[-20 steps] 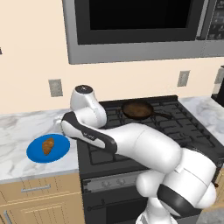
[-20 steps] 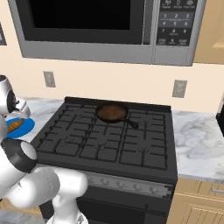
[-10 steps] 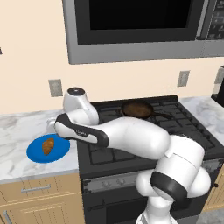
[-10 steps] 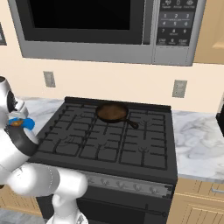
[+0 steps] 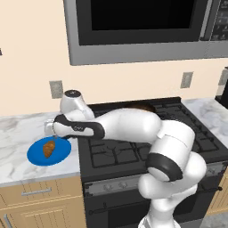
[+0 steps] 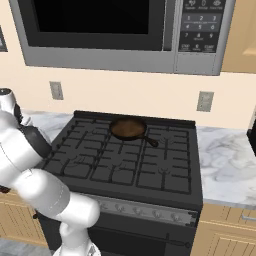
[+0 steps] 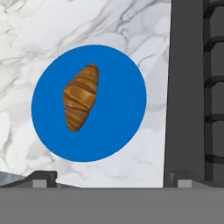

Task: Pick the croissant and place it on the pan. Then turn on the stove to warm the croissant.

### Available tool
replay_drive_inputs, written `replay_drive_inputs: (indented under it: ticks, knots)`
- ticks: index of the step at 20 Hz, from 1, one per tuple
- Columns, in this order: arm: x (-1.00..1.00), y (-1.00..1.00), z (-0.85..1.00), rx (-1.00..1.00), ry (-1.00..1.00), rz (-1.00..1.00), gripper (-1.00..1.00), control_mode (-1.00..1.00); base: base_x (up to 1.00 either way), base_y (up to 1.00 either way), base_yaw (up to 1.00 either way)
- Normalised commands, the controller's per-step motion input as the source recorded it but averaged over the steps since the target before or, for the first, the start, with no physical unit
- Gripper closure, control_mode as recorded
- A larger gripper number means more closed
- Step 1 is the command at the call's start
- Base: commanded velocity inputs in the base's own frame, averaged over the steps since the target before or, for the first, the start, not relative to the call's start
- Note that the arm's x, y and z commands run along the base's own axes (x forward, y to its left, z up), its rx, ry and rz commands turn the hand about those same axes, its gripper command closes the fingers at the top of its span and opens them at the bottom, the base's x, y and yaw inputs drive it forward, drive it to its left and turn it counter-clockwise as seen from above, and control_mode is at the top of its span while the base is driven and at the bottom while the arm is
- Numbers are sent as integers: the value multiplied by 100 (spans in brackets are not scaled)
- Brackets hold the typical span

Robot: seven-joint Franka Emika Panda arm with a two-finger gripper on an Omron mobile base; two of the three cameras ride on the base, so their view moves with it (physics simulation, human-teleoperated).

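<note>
Pincer (image 7: 109, 177) open and empty above the blue plate (image 7: 113, 131), approach step; next, descend and close on the croissant (image 7: 80, 97), left of the stove (image 7: 197, 87)

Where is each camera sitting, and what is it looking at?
Left base view: behind the arm's left side, facing the stove and marble counter; the white arm reaches over the blue plate.
Right base view: behind its right side, facing the stove and pan; the arm shows at left.
Hand view: looks down on the croissant; open gripper at the bottom.
Left base and hand views share plate and croissant.
</note>
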Motion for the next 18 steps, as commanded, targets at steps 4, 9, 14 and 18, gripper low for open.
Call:
replay_drive_inputs:
  ticks: [4, 9, 14, 18]
  knots:
    - [21, 27, -16, 0, 3, 0, -100, -100, 0, 0, 0]
    - [12, 30, -16, 0, 2, 0, -100, -100, 0, 0, 0]
    - [17, 20, -21, 0, 2, 0, -100, -100, 0, 0, 0]
    - [18, 10, -22, 0, 2, 0, -100, -100, 0, 0, 0]
